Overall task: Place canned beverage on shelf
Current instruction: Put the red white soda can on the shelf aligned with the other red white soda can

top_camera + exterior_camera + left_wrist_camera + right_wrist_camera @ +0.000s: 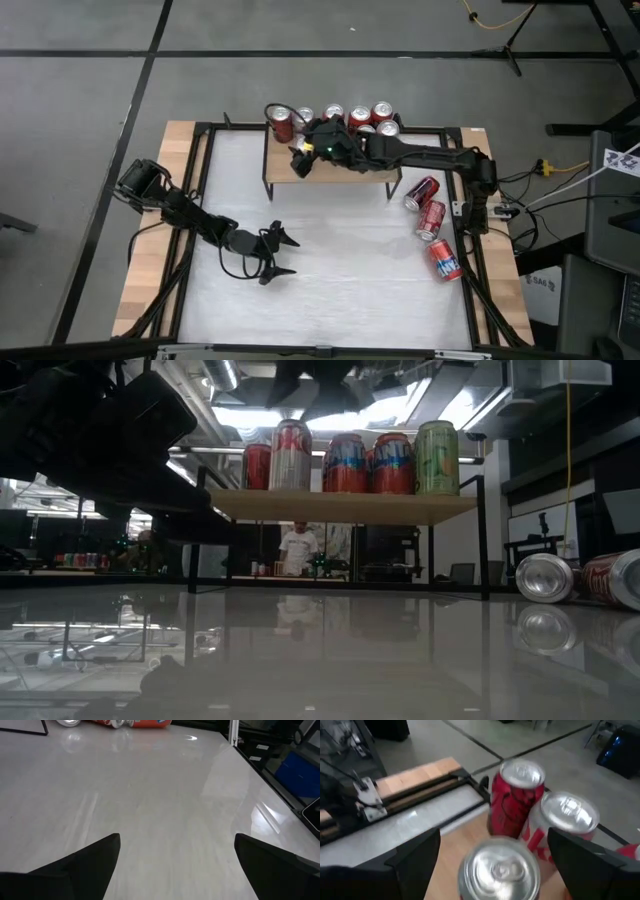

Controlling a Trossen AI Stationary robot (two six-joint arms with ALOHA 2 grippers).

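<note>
Can [500, 870] upright on shelf [452, 855], between spread right gripper [492, 865] fingers [415, 862], released

I'm looking into a lab or workshop: a white table [330, 240] on a grey concrete floor [80, 120], loose cables [545, 170], exposed ceiling pipes [215, 400], desks behind, and a person [298, 548] standing far back.

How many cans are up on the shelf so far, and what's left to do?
About ten cans stand on the shelf. The right gripper sits open around one, apparently just placed. Three cans lie on the table; the left gripper waits open.
</note>
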